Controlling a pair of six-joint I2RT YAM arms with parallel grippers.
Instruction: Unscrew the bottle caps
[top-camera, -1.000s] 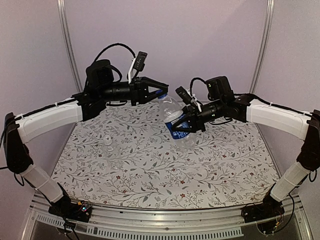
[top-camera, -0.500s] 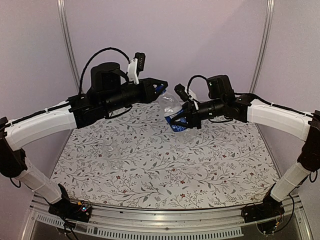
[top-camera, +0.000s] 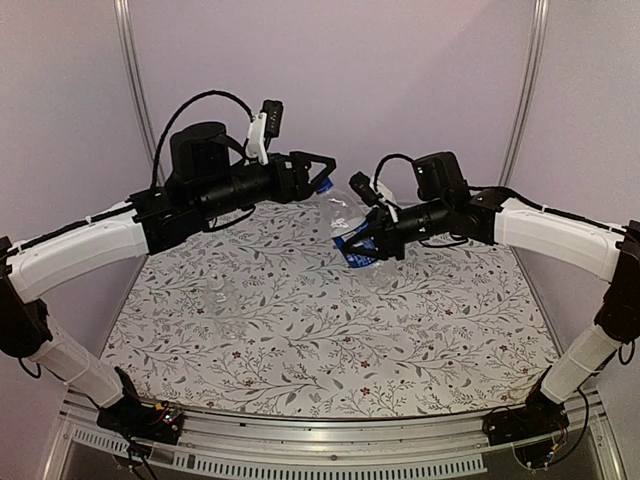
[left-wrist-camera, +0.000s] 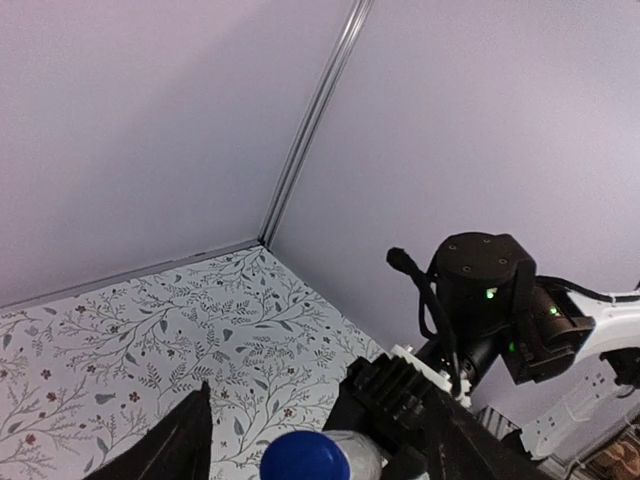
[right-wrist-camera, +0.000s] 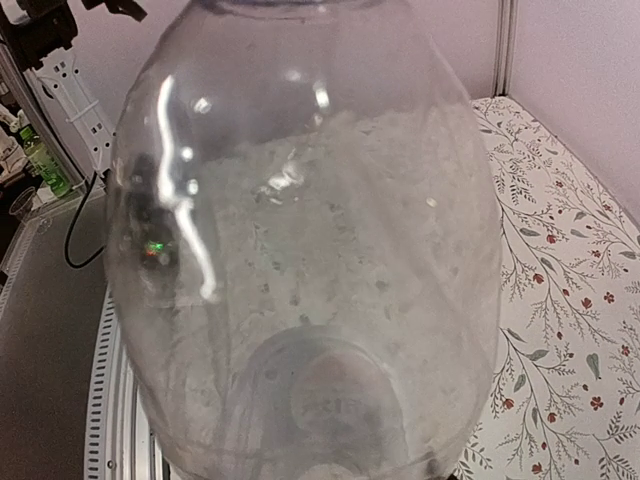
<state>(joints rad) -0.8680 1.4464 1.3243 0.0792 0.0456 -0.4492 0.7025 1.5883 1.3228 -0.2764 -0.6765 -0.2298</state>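
Note:
The taller bottle, with a blue label band, hangs tilted in the air over the table's back half. My right gripper is shut on its lower body. In the right wrist view this bottle fills the picture and hides my fingers. Its blue cap sits on the neck between the fingers of my left gripper, which is open with a gap on each side of the cap. From above, the left gripper straddles the cap. The shorter, unlabelled bottle stands on the table at the left; its pale cap is hard to make out.
The flower-patterned table is enclosed by pale walls with upright metal posts at the back corners. The right arm's wrist is close in front of my left gripper. A grey rail runs along the near edge.
My left gripper has opened off the blue cap, which stays on the bottle. The left arm has shifted and turned, and the right arm has tilted the bottle further back.

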